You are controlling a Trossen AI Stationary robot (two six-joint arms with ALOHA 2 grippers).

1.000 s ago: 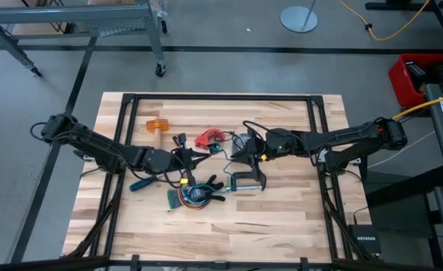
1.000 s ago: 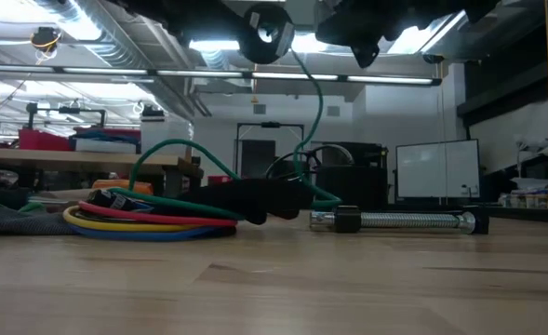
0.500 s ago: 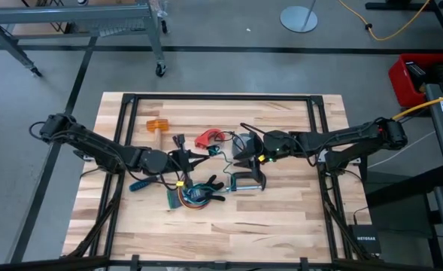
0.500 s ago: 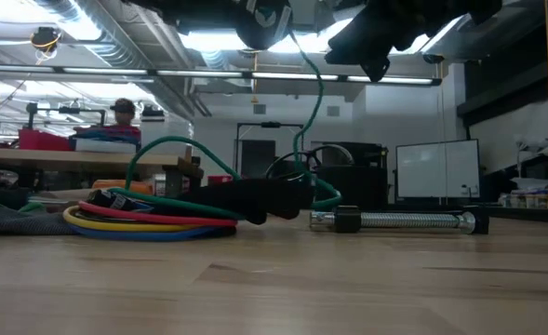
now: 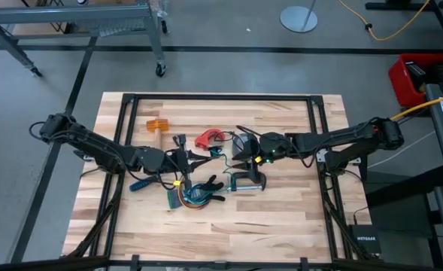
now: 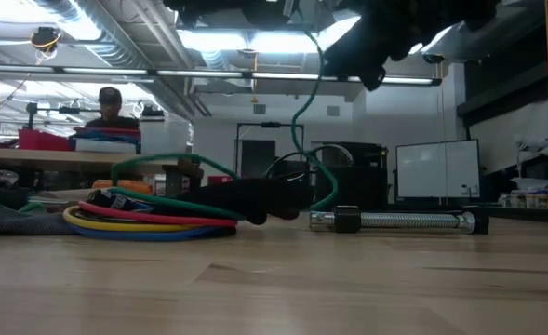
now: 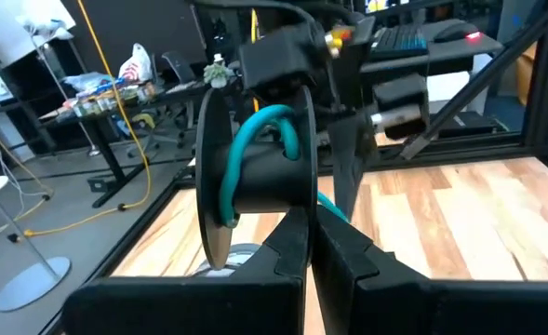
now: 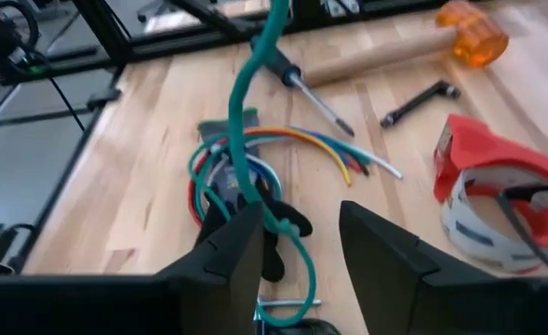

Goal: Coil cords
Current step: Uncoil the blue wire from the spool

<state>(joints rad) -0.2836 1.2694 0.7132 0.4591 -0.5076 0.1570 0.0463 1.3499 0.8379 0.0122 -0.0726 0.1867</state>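
Green cord (image 8: 246,121) mid-coil onto a black spool (image 7: 255,181), both arms over table centre

We see the left gripper (image 7: 311,244) closed on the spool's lower edge, holding it up with the teal-green cord wrapped on its hub. The right gripper (image 8: 300,244) stands open, the cord running between its fingers, not pinched. The cord trails down to the multicoloured bundle (image 8: 255,163) on the table (image 5: 281,218). We judge the next wrap needs a regrasp lower on the cord, with light tension. In the low view both grippers are cut off, and we cannot trace the cord's free end
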